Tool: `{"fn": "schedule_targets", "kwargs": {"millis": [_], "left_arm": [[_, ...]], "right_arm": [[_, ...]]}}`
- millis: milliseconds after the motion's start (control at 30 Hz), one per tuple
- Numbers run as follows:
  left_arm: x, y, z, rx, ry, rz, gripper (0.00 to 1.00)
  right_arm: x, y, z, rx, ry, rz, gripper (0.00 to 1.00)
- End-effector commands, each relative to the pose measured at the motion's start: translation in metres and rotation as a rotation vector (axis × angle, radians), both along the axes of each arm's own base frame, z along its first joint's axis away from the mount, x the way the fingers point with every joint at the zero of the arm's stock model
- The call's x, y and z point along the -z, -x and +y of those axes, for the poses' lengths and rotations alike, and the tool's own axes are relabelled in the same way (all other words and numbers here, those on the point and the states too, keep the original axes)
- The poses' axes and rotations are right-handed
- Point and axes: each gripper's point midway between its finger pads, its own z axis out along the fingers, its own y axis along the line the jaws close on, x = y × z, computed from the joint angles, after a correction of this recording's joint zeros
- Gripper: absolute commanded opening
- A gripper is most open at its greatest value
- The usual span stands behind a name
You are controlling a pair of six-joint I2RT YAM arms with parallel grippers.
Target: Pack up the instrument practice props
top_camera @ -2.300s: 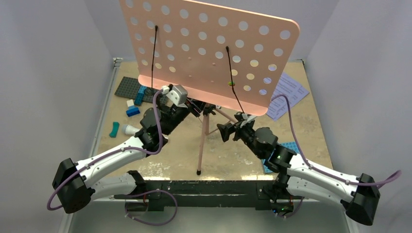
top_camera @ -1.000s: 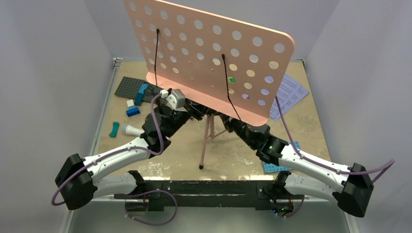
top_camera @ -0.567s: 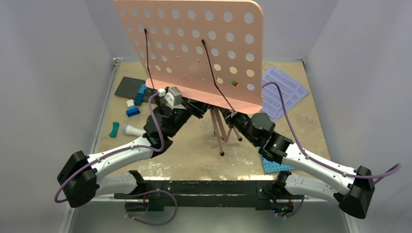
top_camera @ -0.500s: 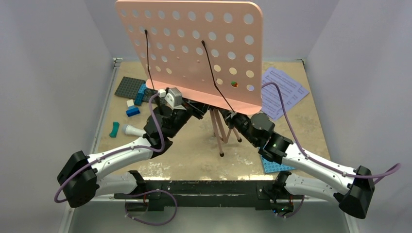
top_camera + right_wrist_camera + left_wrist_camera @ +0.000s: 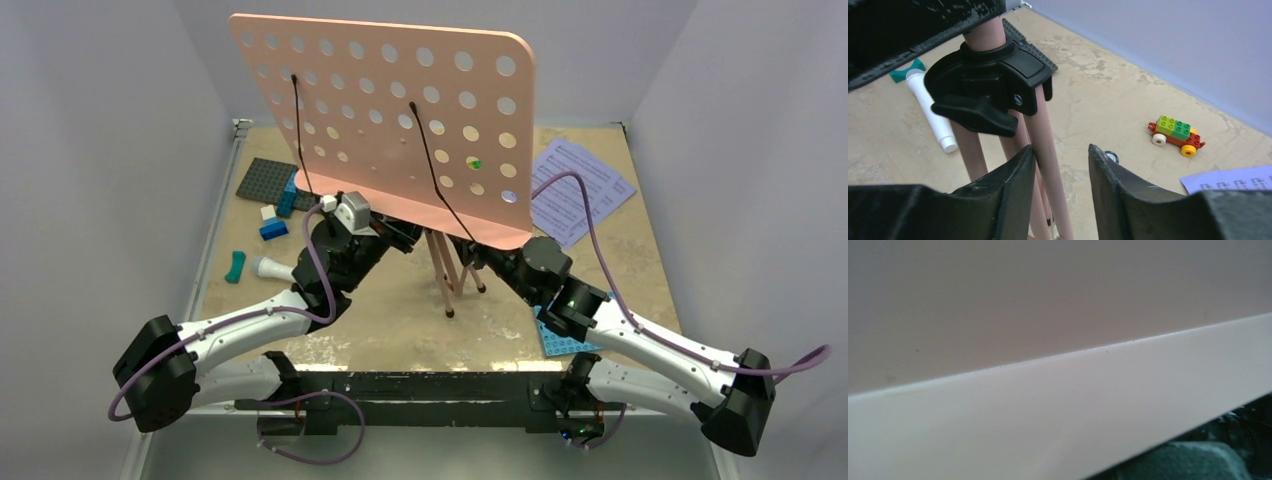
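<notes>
The pink music stand's hole-dotted desk (image 5: pixel 390 120) stands high over the middle of the table, its legs (image 5: pixel 447 285) partly folded with one foot on the table. My left gripper (image 5: pixel 398 236) is under the desk's lower lip and seems shut on it; the pink desk (image 5: pixel 1048 405) fills the left wrist view and hides the fingers. My right gripper (image 5: pixel 1060 150) is open, with one pink leg (image 5: pixel 1048 135) between the jaws against the left finger, just below the black hub (image 5: pixel 990 85). The microphone (image 5: pixel 268 267) lies at the left. Lavender pages (image 5: pixel 580 190) lie at the back right. The mic stand is not seen.
A grey studded plate (image 5: pixel 265 180) with blue bricks (image 5: pixel 273 228) lies at the back left, and a teal piece (image 5: pixel 235 267) lies beside the microphone. A blue studded plate (image 5: pixel 560 335) lies under my right arm. A small brick car (image 5: pixel 1175 134) and a dark round disc (image 5: pixel 1111 156) lie behind the legs.
The stand's legs went from spread to partly folded, and the desk swung round and shifted left. My right gripper moved in to the legs. In the last half second the desk dipped slightly left.
</notes>
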Motion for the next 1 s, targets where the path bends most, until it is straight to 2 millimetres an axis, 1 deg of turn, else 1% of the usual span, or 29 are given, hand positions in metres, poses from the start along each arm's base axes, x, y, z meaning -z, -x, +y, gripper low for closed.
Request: {"fn": "schedule_targets", "kwargs": {"millis": [0, 167, 267, 300, 367, 433, 467, 600, 700, 833, 967], "left_arm": [[-0.015, -0.010, 0.021, -0.114, 0.011, -0.051, 0.00], [-0.017, -0.010, 0.019, -0.116, -0.014, -0.064, 0.00], [-0.018, -0.010, 0.018, -0.115, -0.016, -0.067, 0.00], [-0.018, -0.009, 0.018, -0.113, -0.016, -0.067, 0.00], [-0.017, -0.009, 0.017, -0.108, -0.018, -0.066, 0.00], [-0.017, -0.008, 0.016, -0.101, -0.020, -0.065, 0.00], [-0.018, -0.008, 0.016, -0.097, -0.020, -0.064, 0.00], [-0.017, -0.009, 0.014, -0.098, -0.031, -0.050, 0.00], [-0.015, -0.012, 0.014, -0.107, -0.036, -0.035, 0.00], [-0.011, -0.012, 0.011, -0.098, -0.044, -0.019, 0.00], [-0.009, -0.012, 0.009, -0.095, -0.053, -0.014, 0.00]], "right_arm": [[-0.041, 0.001, -0.019, 0.059, -0.144, -0.060, 0.49], [-0.038, 0.009, -0.024, 0.040, -0.117, -0.055, 0.55], [-0.031, 0.018, -0.020, -0.018, -0.104, -0.048, 0.57], [-0.030, 0.022, -0.017, -0.047, -0.103, -0.049, 0.59], [-0.023, 0.029, -0.012, -0.095, -0.103, -0.036, 0.69], [-0.016, 0.033, -0.006, -0.129, -0.109, -0.019, 0.85], [-0.013, 0.034, -0.004, -0.142, -0.112, -0.019, 0.88], [0.001, 0.039, 0.009, -0.193, -0.159, 0.033, 0.91], [0.007, 0.032, 0.014, -0.173, -0.183, 0.043, 0.93], [0.003, 0.019, 0.017, -0.130, -0.228, 0.005, 0.95], [0.003, 0.011, 0.029, -0.133, -0.227, 0.006, 0.96]]}}
